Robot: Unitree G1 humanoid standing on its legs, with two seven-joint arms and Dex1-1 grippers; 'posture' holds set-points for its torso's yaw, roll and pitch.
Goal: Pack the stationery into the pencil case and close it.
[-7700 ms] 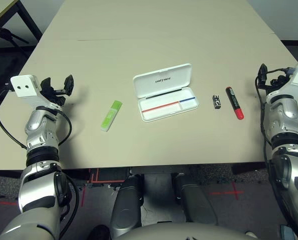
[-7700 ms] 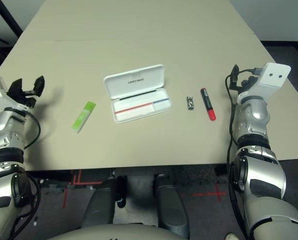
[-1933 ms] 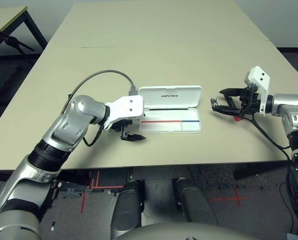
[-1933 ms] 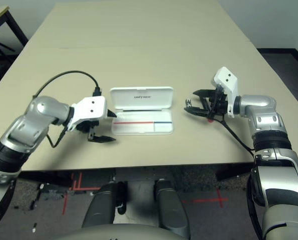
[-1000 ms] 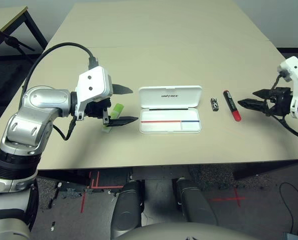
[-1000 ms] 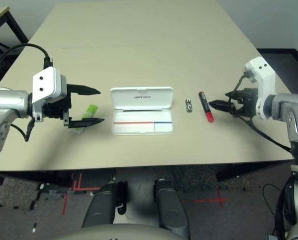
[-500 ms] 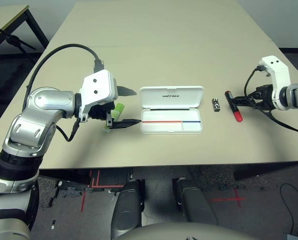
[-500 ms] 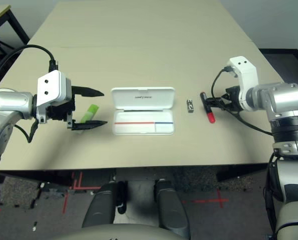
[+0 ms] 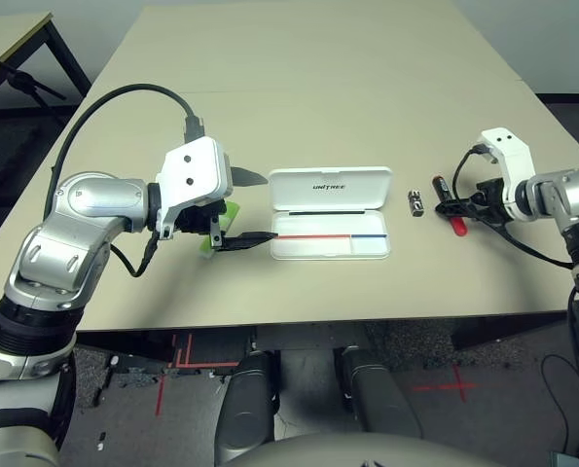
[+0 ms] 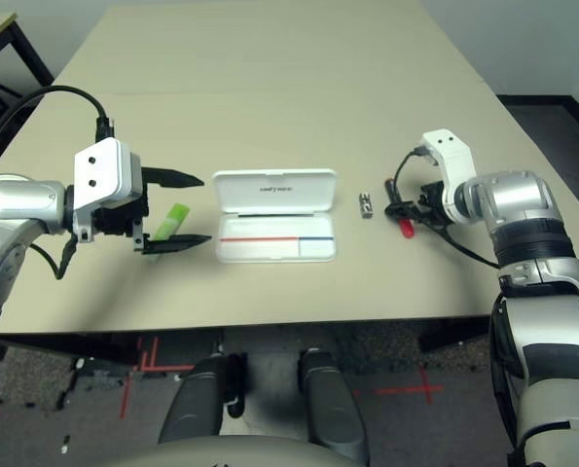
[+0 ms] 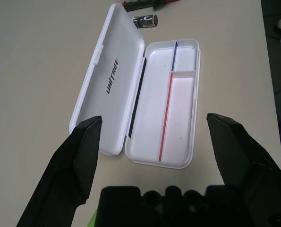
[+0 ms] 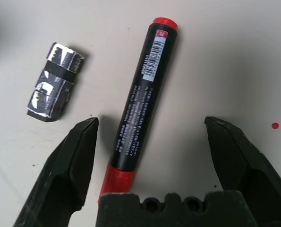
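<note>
Lying open and empty on the table [image 9: 270, 117], the pencil case [image 9: 330, 247] sat between the grippers. Near it, the left gripper [image 10: 194, 210] held its fingers wide above the highlighter [image 10: 173, 219]. Opposite, the black-and-silver piece [image 12: 55, 82] lay beside the marker [image 12: 142, 94], which the right gripper's [image 12: 152, 123] parted fingers flanked, ungrasped.

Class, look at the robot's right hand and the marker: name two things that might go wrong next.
The right fingers stand apart around the marker; it lies slanted between them, so closing may twist or roll it.
The small black-and-silver piece lies close by the marker, just outside one finger, which might nudge it away.
</note>
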